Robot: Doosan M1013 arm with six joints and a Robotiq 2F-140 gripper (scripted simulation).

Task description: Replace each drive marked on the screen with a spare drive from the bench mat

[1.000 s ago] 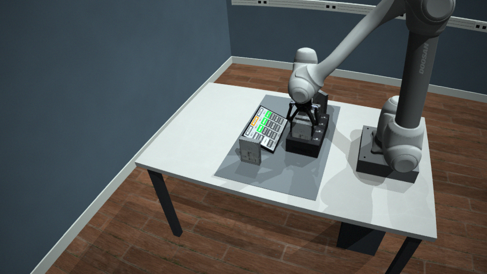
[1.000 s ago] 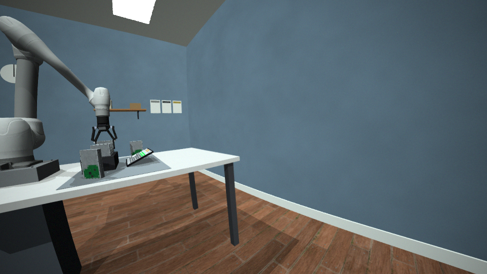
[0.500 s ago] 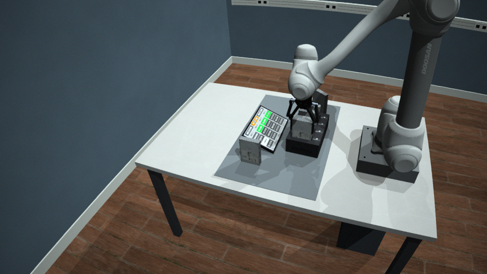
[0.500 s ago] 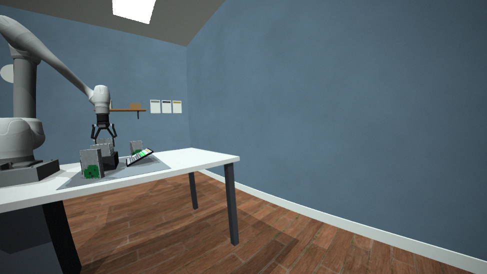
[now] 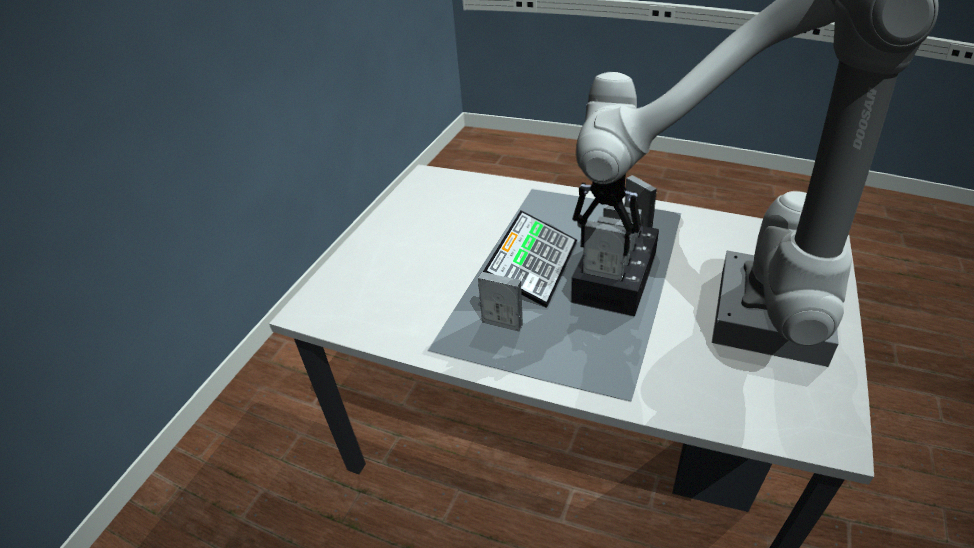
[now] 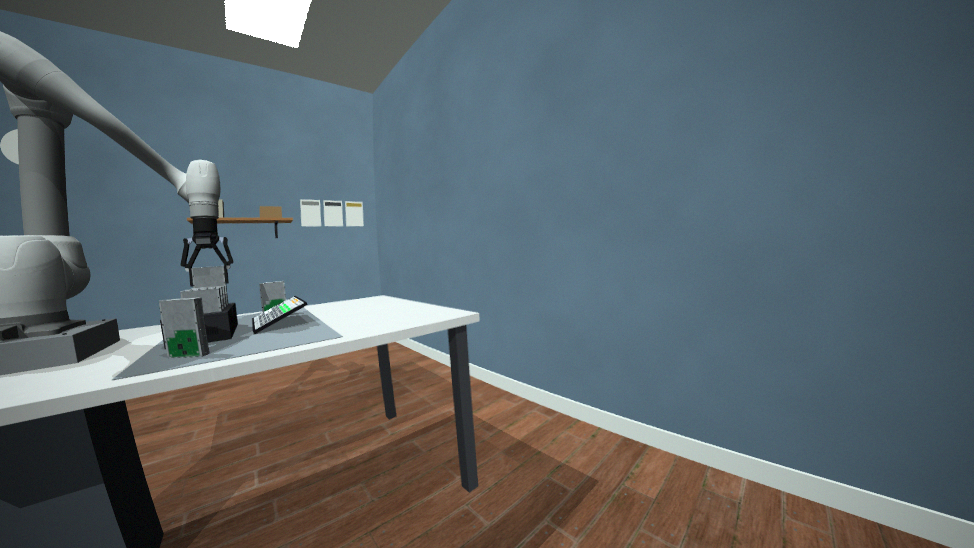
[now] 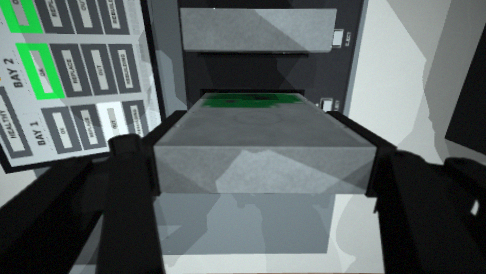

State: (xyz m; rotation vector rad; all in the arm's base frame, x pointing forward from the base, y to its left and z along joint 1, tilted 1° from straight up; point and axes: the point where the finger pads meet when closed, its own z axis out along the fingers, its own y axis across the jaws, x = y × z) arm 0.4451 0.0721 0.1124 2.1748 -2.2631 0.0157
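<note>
Blue-grey walls (image 5: 224,136) (image 6: 613,204), mottled, meet a brick-red plank floor (image 5: 408,422) (image 6: 381,463); a smooth white table (image 5: 354,272) (image 6: 408,314) carries a flat grey mat (image 5: 558,361) (image 6: 292,338) (image 7: 250,225).

Top view: black, block-shaped dock (image 5: 602,294) (image 6: 221,323) (image 7: 270,72) on the mat, between the tilted screen (image 5: 531,259) (image 6: 279,313) (image 7: 80,80) and the arm's side of the table. One slab-like drive stands upright close to the screen's lower edge, the near standing drive (image 5: 500,301) (image 6: 271,294). The far standing drive (image 5: 642,204) (image 6: 182,314) is beyond the dock, partly behind the gripper (image 5: 605,248) (image 6: 208,280) (image 7: 264,172). Screen shows three green cells and one orange-framed box.

Exterior view: held drive (image 5: 604,253) (image 6: 208,275) (image 7: 265,170) sits higher than the row of docked drives (image 6: 204,298). Green circuit board visible low on both standing drives. Behind: wooden shelf (image 6: 252,220) and three pale sheets (image 6: 333,213) on the wall.

Wrist view: gripper closed on the held drive's two narrow edges; matte grey metal, green patch toward the lower end. Bay 1 reads OUT, lit white; bay 2 reads OK, green. A neighbouring drive (image 7: 257,30) stands in the dock beyond; small pale eject buttons (image 7: 338,38) alongside. Whether the held drive's lower end clears its slot: cannot tell.

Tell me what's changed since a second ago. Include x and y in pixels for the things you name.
The gripper (image 5: 605,246) (image 6: 208,278) (image 7: 256,128) has risen, lifting the drive (image 5: 603,255) (image 6: 208,274) (image 7: 265,162) it grips higher above the dock (image 5: 602,294) (image 6: 221,325) (image 7: 270,72). No grip was visibly released. The dock, screen (image 5: 570,252) (image 6: 279,313) (image 7: 75,75) and both drives on the mat (image 5: 565,347) (image 6: 272,346) stayed put.
</note>
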